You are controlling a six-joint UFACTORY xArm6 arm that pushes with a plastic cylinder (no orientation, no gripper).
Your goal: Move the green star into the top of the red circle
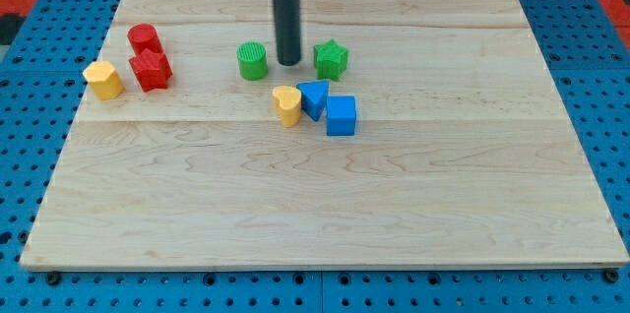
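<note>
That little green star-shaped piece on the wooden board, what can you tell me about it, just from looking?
The green star is a small, chunky block with a star outline, solid green and matte, plastic by its look. It lies flat on the wooden board, in the upper middle of the view. My tip stands close on its left, between it and the green cylinder; whether tip and star touch cannot be told. Below it sit a blue triangular block and a blue cube, apart from it.

Rod vertical, my tip [289,62] down.
</note>
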